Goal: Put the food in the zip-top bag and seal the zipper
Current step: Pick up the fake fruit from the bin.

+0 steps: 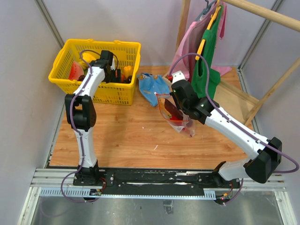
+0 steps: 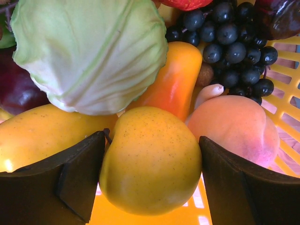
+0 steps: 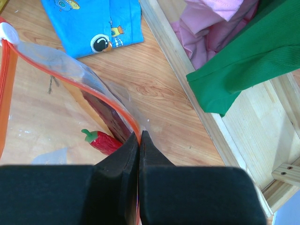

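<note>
The left arm [image 1: 86,93] reaches up and forward, its wrist bent down into the yellow basket [image 1: 101,91]. The left pincer [image 2: 152,137] stands wide, one finger against each flank of a round yellow fruit [image 2: 150,173] lying on the basket floor. The peach [image 2: 234,126] sits just outside its right finger, a second yellow fruit [image 2: 42,136] outside its left, and a cabbage [image 2: 89,51] and dark grapes [image 2: 234,42] lie beyond the tips.

The right arm [image 1: 229,126] stretches low and leftward over the table [image 1: 131,136]. The right pincer [image 3: 139,136] is pressed together on the zipper [image 3: 101,96] of the zip-top bag [image 3: 61,61], which hangs from it.

Only the top view shows both arms and the bag raised off the wood. The right wrist view shows the dark red slice [image 3: 105,117] inside the bag just ahead of the tips, a red chili [image 3: 101,140] beside it, and the blue pouch [image 3: 93,23] farther ahead.
</note>
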